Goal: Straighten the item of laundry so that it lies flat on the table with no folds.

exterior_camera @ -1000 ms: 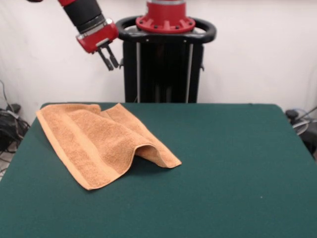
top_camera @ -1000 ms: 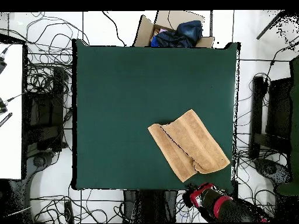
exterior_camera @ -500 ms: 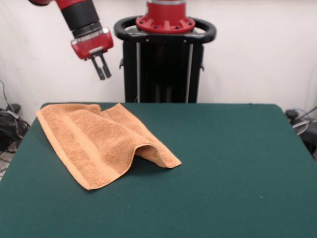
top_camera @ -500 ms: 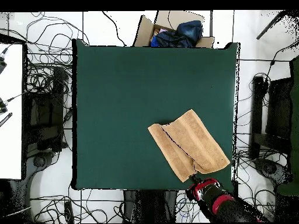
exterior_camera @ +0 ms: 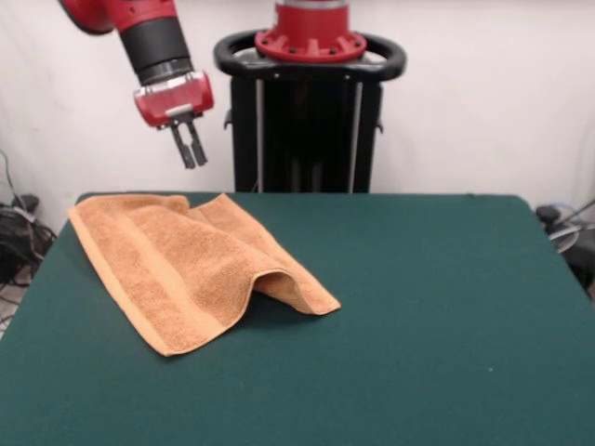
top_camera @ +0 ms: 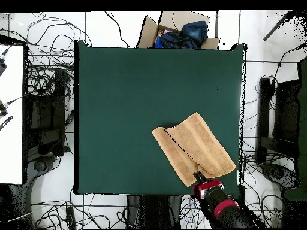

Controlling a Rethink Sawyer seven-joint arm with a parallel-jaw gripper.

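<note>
With the towel point(exterior_camera: 191, 269) folded over itself at the desk's point(exterior_camera: 428, 316) left in the front view, the empty, nearly closed claw point(exterior_camera: 190, 149) above it should open, then pinch the top flap's edge

Towel point(exterior_camera: 191, 269): rough looped terry cloth, smoother woven bands. Table point(exterior_camera: 437, 325): matt felt-like top.

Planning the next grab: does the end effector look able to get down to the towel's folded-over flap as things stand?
Probably yes. The end effector hangs above the towel near the table edge, fingers close together, and nothing stands between it and the flap.
</note>
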